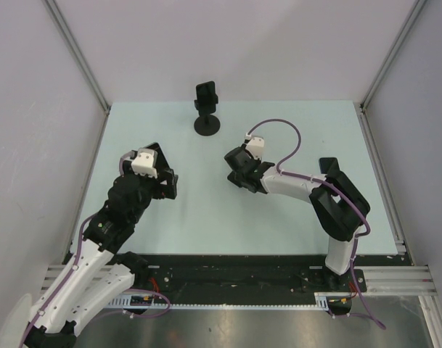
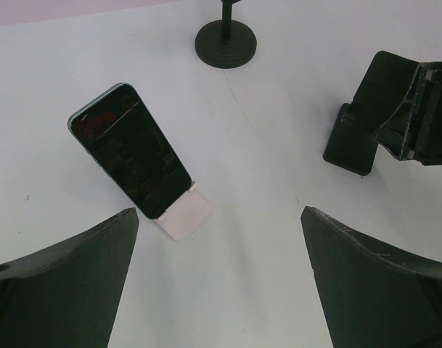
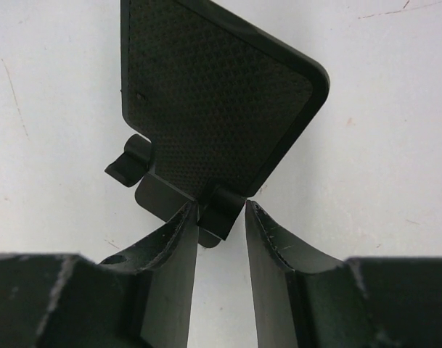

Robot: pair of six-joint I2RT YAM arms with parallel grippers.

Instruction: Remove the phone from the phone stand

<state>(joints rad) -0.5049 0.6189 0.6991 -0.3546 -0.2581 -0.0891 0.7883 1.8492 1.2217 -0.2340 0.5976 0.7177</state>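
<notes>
**Top external view.** The round-base stand [image 1: 207,109] is upright at the far middle of the table [image 1: 300,138]. The left gripper [image 1: 161,168] is on the near-left side of that stand, and the right gripper [image 1: 237,164] on its near-right side. Only the right one is low over the table; the left is well above it. Neither the phone nor what the fingers are doing can be made out from here.

**Left wrist view.** Only this view shows the phone [image 2: 130,151]. It has a dark screen and leans back on the white stand [image 2: 184,214], which lies nearer the camera than the round-base stand [image 2: 226,43] and to its left. The left gripper [image 2: 219,214] is spread wide and holds nothing. Its fingers [image 2: 61,283] are short of the phone and apart from it. The phone remains seated on the white stand. A black stand [image 2: 351,141] with the right gripper behind it shows at the right edge.

**Right wrist view.** Only this view shows the black stand [image 3: 213,94] in detail, with its dotted plate and two front lips. The right gripper [image 3: 221,214] is drawn in to a narrow gap. Its fingers [image 3: 271,246] are on either side of one lip, not yet closed on it.
</notes>
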